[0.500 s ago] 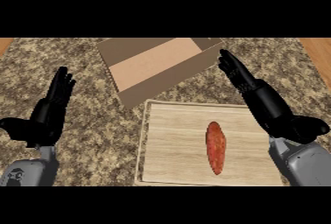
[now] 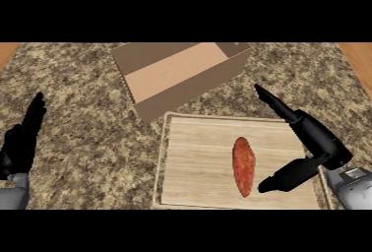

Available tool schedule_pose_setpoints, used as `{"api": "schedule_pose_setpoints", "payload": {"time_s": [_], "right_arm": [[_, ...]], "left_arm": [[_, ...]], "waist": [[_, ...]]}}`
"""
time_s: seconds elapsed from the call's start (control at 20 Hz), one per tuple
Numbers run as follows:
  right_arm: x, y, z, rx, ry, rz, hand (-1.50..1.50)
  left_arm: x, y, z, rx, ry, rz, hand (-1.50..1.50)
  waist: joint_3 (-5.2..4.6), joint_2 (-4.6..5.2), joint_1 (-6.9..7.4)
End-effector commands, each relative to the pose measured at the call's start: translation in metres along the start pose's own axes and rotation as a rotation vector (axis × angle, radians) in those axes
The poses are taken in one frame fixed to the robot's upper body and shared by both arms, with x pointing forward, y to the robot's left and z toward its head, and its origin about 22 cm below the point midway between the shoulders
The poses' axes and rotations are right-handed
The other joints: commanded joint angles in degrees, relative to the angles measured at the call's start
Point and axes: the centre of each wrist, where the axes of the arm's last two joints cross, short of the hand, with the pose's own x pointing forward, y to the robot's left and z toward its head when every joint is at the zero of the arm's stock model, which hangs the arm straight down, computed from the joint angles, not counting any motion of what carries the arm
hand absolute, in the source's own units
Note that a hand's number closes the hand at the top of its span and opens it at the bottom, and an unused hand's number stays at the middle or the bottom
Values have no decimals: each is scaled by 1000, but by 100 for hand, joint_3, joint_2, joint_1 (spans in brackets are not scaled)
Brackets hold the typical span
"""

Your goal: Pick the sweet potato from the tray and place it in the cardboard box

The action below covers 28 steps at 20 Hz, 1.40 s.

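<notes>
Nearest us, our right hand (image 2: 316, 138) hangs over the right side of the tray (image 2: 193, 167), spread wide and holding nothing, its thumb just beside the near end of the sweet potato (image 2: 243, 166). Our left hand (image 2: 20, 142) rests open at the left edge, fingers up. We see the sweet potato lying lengthwise on the tray, on the speckled worktop (image 2: 87, 128). Just beyond sits the open cardboard box (image 2: 181, 74), turned at an angle.
</notes>
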Motion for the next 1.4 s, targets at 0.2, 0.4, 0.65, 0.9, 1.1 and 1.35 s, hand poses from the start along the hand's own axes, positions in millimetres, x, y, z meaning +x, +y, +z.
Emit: {"api": "schedule_pose_setpoints", "payload": {"time_s": [0.2,0.4,0.65,0.9,1.1,1.35], "right_arm": [[-100,16,74,-108,-120,-301,-150],[-126,-16,79,-9,-164,-170,-150],[-83,-69,57,145,-64,215,-150],[-59,-60,32,347,6,332,-150],[-45,-44,6,471,95,441,-150],[-32,-23,-18,585,154,453,-150]], "left_arm": [[-15,15,3,8,58,-87,0],[-2,4,-7,3,68,-94,0],[-14,6,-3,12,55,-119,0],[-9,-3,-9,16,59,-108,0],[-9,8,-8,23,58,-108,0],[-10,-6,-9,-3,72,-97,0]], "waist": [[47,38,48],[34,21,67],[19,14,87],[19,-1,54],[20,-2,116],[22,2,57]]}}
